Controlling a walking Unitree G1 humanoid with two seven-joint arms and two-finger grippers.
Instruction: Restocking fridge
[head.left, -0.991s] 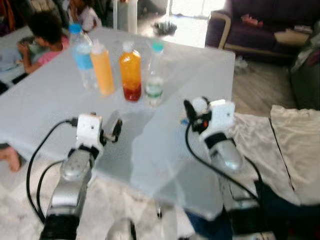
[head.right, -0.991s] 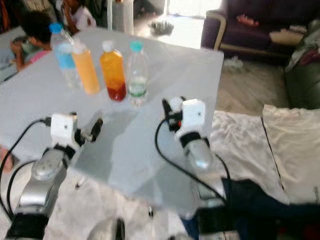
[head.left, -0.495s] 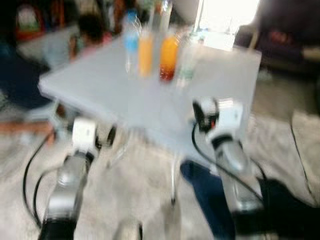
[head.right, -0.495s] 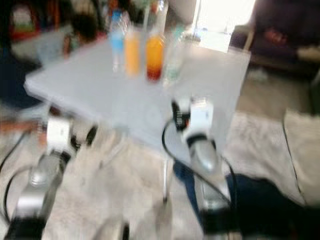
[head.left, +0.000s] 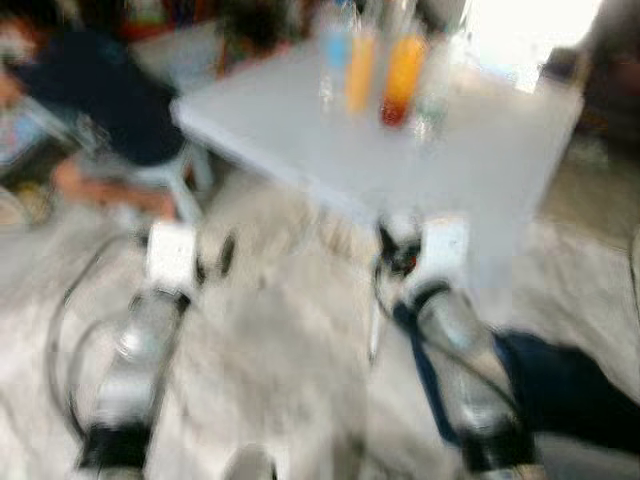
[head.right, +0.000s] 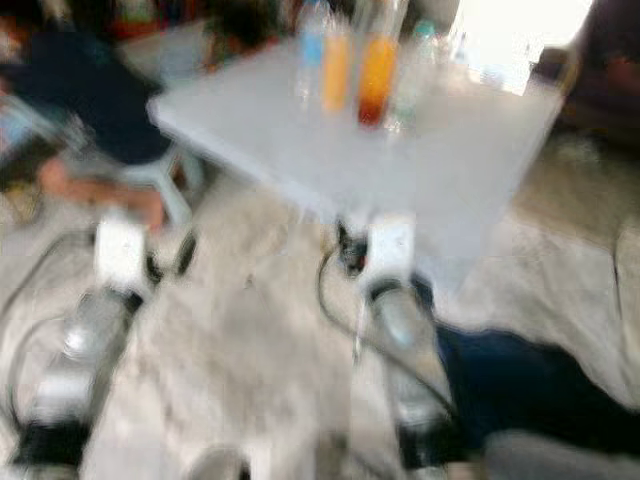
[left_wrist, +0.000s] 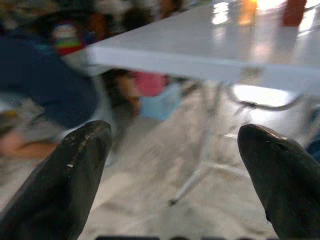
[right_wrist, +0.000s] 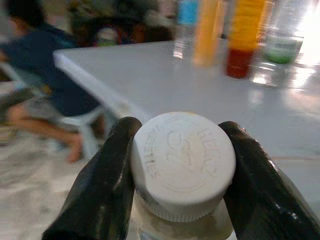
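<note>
A living room, blurred in the head views, with a pale grey table (head.left: 480, 170) standing on a light, mottled floor (head.left: 270, 380). At the far end of the table stands a row of four bottles: a clear bottle with a blue label (head.left: 334, 62), a light orange bottle (head.left: 360, 70) just beside it, a darker orange bottle (head.left: 402, 78) whose bottom is red, and a clear bottle with a green label (right_wrist: 281, 37) at the end of the row. Beyond the table's far left corner a person in a dark blue top (head.left: 100, 100) is low to the floor near a pale chair (head.left: 165, 180).

Both silver arms are held out short of the table's near edge. The left claw (left_wrist: 175, 165) hangs over the floor, released, its two black fingers (left_wrist: 70, 175) well apart with nothing between them; past them show the table's underside and metal legs (left_wrist: 200, 165).

The right claw (right_wrist: 180, 175) is at the table's near edge, clenched on the white Heinz cap of a bottle. A finger presses each side of the cap, and pale glass or plastic shows just below it. The row of bottles stands well apart from it, across the tabletop. A dark blue cloth (head.left: 570, 390) lies on the floor beside the right arm, near the table's right side.
</note>
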